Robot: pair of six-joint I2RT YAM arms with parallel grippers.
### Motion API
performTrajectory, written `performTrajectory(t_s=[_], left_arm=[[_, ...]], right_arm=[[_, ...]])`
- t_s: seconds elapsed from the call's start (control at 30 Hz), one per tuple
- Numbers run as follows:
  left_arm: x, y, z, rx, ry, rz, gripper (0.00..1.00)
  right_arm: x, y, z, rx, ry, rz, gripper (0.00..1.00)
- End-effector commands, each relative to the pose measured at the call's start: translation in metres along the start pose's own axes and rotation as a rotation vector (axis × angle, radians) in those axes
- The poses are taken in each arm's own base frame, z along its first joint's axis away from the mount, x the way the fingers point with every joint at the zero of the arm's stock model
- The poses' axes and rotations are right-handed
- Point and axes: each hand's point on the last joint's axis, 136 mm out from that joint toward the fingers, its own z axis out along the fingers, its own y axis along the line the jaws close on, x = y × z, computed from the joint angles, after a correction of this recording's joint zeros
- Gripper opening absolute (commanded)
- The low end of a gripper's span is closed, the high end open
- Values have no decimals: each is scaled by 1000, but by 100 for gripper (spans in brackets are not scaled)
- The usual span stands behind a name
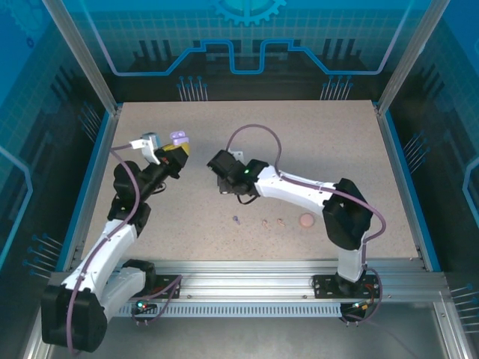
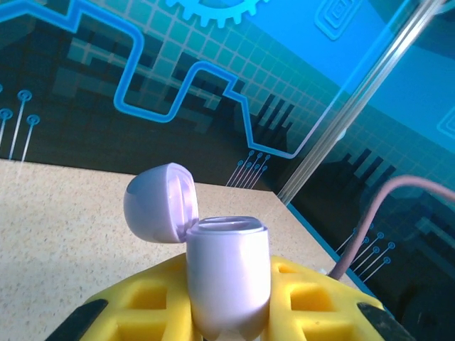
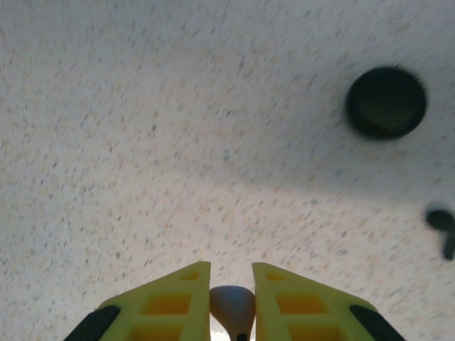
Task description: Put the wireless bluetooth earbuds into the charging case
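Observation:
My left gripper (image 2: 227, 268) is shut on an open lilac charging case (image 2: 227, 284). The case stands upright between the yellow fingers (image 2: 313, 298), its lid (image 2: 160, 202) hinged back to the left. From above, this gripper (image 1: 177, 151) holds the case (image 1: 178, 138) raised at the table's left rear. My right gripper (image 3: 231, 268) is shut on a small lilac earbud (image 3: 232, 304), well above the tabletop. In the top view it (image 1: 222, 169) sits near the table's middle. Another lilac earbud (image 1: 236, 219) and two pale pink earbuds (image 1: 265, 222) lie on the table.
A closed black round case (image 3: 386, 101) and a pair of black earbuds (image 3: 442, 222) lie on the speckled table ahead and to the right of my right gripper. A pale pink round case (image 1: 306, 220) sits right of the pink earbuds. Blue walls enclose the table.

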Motion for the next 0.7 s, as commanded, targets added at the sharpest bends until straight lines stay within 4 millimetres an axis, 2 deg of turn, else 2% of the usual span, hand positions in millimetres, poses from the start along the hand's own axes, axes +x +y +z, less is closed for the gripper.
performTrajectory(t_s=[0.0,0.17,0.33,0.57,0.67], left_arm=[[-18,-15,2,78,-151,163,0],[-3,-23,16,156,-173,237,0],[15,-30,29,247,-185,269,0],[47,-41,39,333,-149,350,0],[53,-45,41,347,-144,398,0]], right_arm=[[-35,-9,-31,-33,-66,-24,17],[-62,-30,-56,-42,-124,-8,17],[-80,-41,-83,-66,-186,1,17],[-96,-40,-113,-126,-276,-20,18],[-103,-34,-125,-172,-318,-33,18]])
